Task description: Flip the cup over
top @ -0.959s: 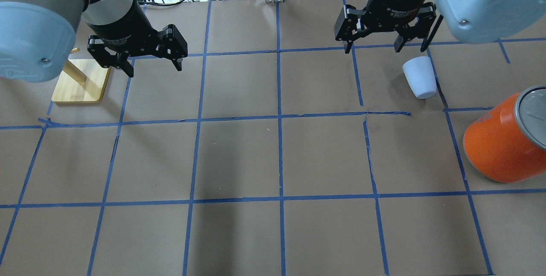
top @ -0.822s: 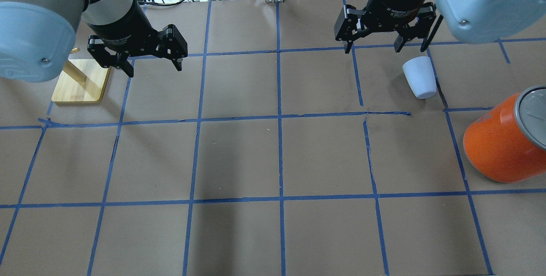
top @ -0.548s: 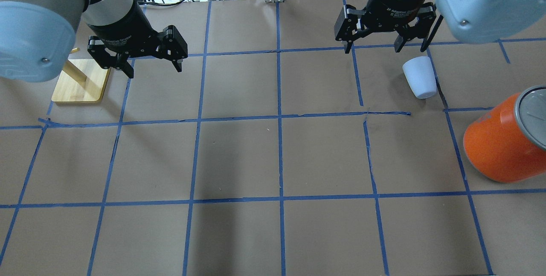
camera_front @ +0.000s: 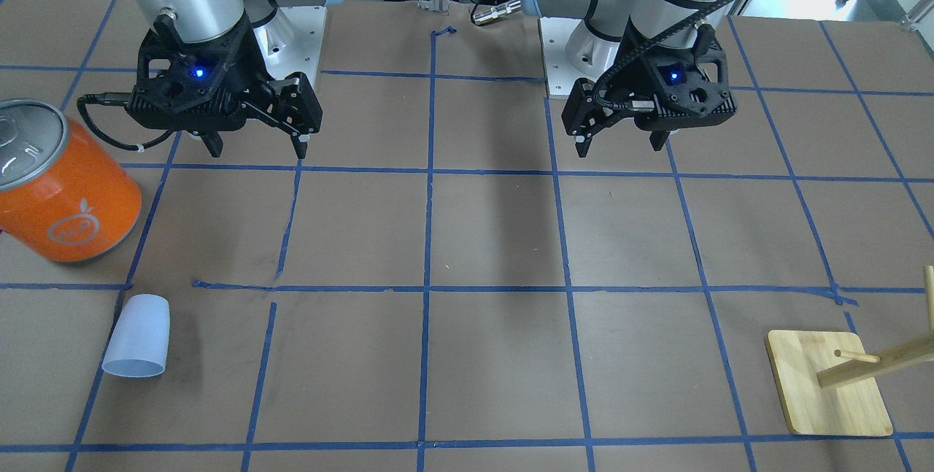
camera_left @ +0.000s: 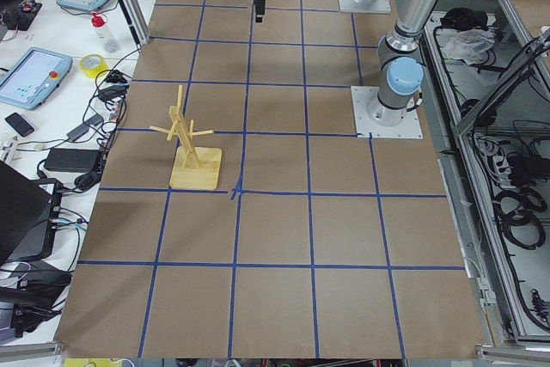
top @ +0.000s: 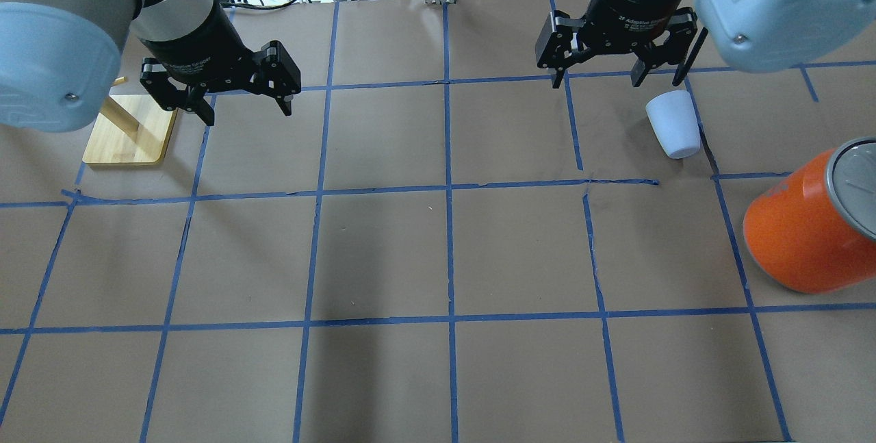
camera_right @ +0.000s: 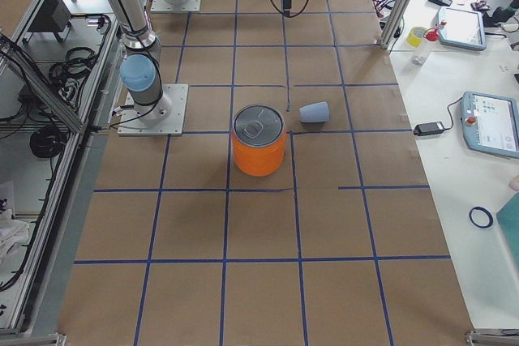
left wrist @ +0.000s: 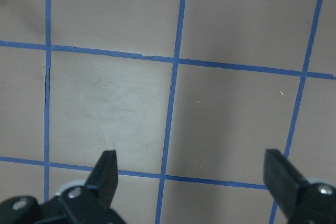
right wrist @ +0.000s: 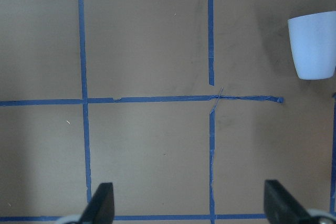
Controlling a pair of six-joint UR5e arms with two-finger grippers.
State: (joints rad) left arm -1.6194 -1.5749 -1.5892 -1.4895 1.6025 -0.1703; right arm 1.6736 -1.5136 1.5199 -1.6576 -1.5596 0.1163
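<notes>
The pale blue-white cup (top: pixel 673 124) lies on its side on the brown paper. It also shows in the front view (camera_front: pixel 137 337), the right side view (camera_right: pixel 315 112) and at the upper right of the right wrist view (right wrist: pixel 313 45). My right gripper (top: pixel 597 79) is open and empty; it hovers above the table beside the cup, clear of it, as the front view (camera_front: pixel 257 152) and its wrist view (right wrist: pixel 189 186) show. My left gripper (top: pixel 246 114) is open and empty, far from the cup, over bare paper (left wrist: pixel 190 156).
A big orange can (top: pixel 801 231) with a silver lid stands near the cup, toward the robot's right edge (camera_front: pixel 69 202). A wooden peg stand (top: pixel 130 131) (camera_front: pixel 828 384) sits by the left gripper. Blue tape lines grid the table.
The right arm has barely moved. The cup, the can and the left arm have not moved.
</notes>
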